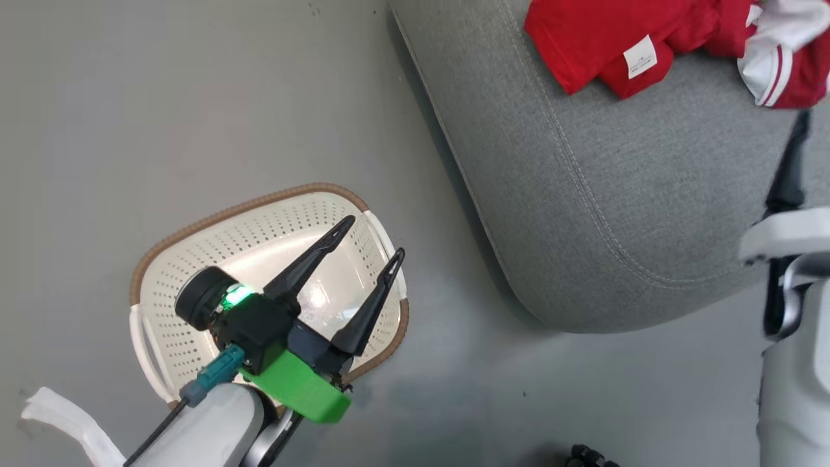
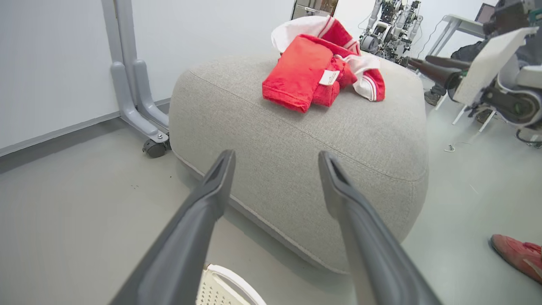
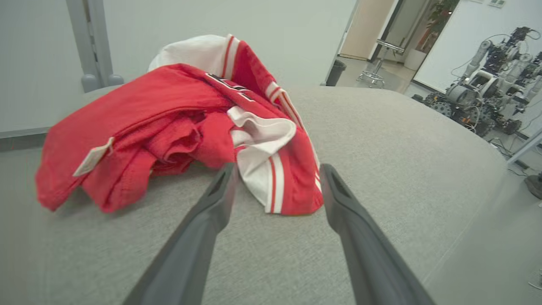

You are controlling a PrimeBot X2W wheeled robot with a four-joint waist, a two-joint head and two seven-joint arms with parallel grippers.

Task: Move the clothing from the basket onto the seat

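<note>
Right wrist view: right pincer (image 3: 276, 169) is over the seat (image 3: 402, 148), jaws wide apart, nothing gripped. The clothing (image 3: 178, 123) lies heaped on the seat top, straight ahead of the fingertips. Its striped white-and-red hem sits between and just beyond the tips; whether it touches them I cannot tell. The heap's long axis runs across the finger line, with the labelled red fold on the far side from the hem.

Head view: the clothing (image 1: 674, 45) is on the seat (image 1: 616, 194), back from the seat's rounded front corner. The basket (image 1: 194, 259) stands on the floor beside that corner, apart from it; no red fabric shows in it. The left pincer (image 1: 375, 237) hangs over the basket, jaws spread, holding nothing.

Judgement: the transfer looks done. The right arm is much the nearer to the clothing. Any retreat should go back along the fingers' own line, so the hem is not snagged.

Around the seat, left wrist view: a grey wheeled stand (image 2: 139, 101) behind it by the wall, and a person's red shoe (image 2: 518, 256) on the floor beside it. Neither stands in the way.
</note>
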